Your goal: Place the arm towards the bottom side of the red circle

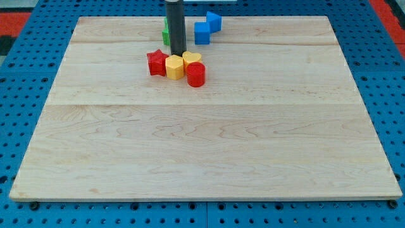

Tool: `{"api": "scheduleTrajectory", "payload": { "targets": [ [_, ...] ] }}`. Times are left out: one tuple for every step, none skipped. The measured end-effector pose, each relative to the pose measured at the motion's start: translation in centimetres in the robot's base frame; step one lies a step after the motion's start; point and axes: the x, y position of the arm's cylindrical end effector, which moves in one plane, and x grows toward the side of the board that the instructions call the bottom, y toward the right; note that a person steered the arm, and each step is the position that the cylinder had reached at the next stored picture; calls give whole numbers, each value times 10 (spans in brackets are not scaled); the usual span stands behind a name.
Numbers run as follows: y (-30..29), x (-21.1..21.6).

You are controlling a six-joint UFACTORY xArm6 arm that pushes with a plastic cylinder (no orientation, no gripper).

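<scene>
The red circle (196,74) is a short red cylinder near the view's top centre of the wooden board (202,139). It touches a yellow hexagon block (174,66) on its left and a yellow heart block (192,58) above it. A red star block (156,63) sits left of the yellow hexagon. My tip (178,54) comes down from the view's top edge and stands just above the yellow hexagon, up and to the left of the red circle.
A green block (165,35) is mostly hidden behind the rod. A blue cube (202,33) and another blue block (214,21) lie near the board's top edge, right of the rod. A blue pegboard (19,76) surrounds the board.
</scene>
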Motion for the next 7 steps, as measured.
{"api": "scheduleTrajectory", "payload": {
  "targets": [
    [33, 3],
    [74, 3],
    [119, 10],
    [167, 52],
    [105, 108],
    [68, 116],
    [77, 80]
  ]
}}
